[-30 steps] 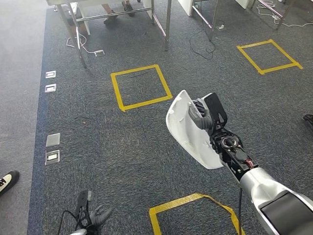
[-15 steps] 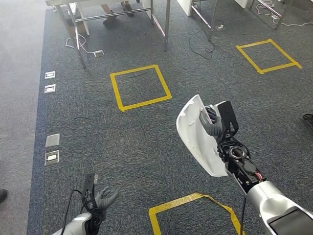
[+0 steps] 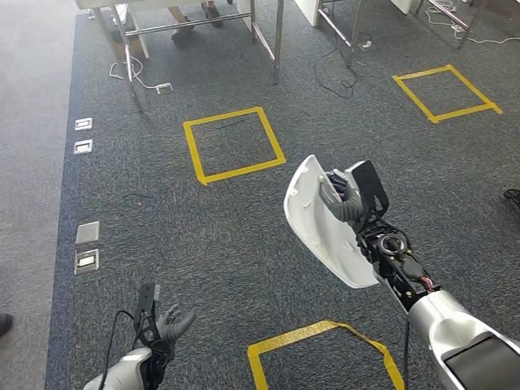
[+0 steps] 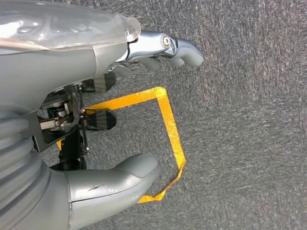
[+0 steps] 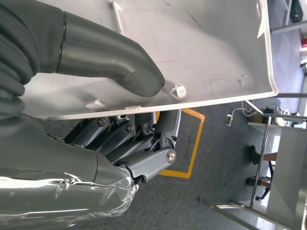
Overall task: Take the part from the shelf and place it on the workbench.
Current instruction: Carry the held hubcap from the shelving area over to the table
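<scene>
Head view: right hand grips a white, curved plastic part with ribbed inside; left hand spread, holding nothing.

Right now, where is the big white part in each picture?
Head view: white part right of centre, held up by the right hand above the carpet.
Left wrist view: not in it.
Right wrist view: white part fills the top, thumb pressed on it.
Shared landmark: yellow tape square.
</scene>
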Available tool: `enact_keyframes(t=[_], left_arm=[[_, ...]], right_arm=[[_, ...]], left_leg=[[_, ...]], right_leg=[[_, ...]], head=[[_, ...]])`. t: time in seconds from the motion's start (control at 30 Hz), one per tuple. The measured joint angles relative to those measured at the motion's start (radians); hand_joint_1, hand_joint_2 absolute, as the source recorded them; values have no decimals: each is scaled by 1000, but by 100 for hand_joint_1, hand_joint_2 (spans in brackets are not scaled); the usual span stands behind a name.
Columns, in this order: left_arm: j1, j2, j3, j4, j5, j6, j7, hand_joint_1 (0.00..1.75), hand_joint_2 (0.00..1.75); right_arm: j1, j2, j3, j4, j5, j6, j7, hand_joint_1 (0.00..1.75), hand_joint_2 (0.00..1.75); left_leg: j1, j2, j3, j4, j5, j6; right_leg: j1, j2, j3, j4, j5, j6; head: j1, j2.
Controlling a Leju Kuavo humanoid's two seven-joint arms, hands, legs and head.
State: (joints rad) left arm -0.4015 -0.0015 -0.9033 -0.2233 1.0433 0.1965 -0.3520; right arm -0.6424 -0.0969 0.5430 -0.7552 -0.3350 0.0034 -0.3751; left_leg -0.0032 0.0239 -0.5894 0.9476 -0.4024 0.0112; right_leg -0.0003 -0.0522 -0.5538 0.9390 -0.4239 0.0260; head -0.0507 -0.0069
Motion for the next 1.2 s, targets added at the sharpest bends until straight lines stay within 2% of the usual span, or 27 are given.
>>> enact_keyframes(t=[0.57,0.93,1.2], left_arm=[[-75,4,0,-4,-45,-12,19,0,175],[-82,6,0,-4,-47,-12,19,0,175],[-65,12,0,-4,-36,-5,63,0,175]], right_arm=[[-19,0,9,38,-11,0,3,175,175],[-27,0,10,54,-16,9,-5,175,175],[-20,6,13,70,-24,16,-17,175,175]], left_leg=[[0,0,0,0,1,1],[0,0,0,0,1,1],[0,0,0,-1,1,1]], right_leg=[[0,0,0,0,1,0],[0,0,0,0,1,0],[0,0,1,0,1,0]], head=[[0,0],[0,0],[0,0]])
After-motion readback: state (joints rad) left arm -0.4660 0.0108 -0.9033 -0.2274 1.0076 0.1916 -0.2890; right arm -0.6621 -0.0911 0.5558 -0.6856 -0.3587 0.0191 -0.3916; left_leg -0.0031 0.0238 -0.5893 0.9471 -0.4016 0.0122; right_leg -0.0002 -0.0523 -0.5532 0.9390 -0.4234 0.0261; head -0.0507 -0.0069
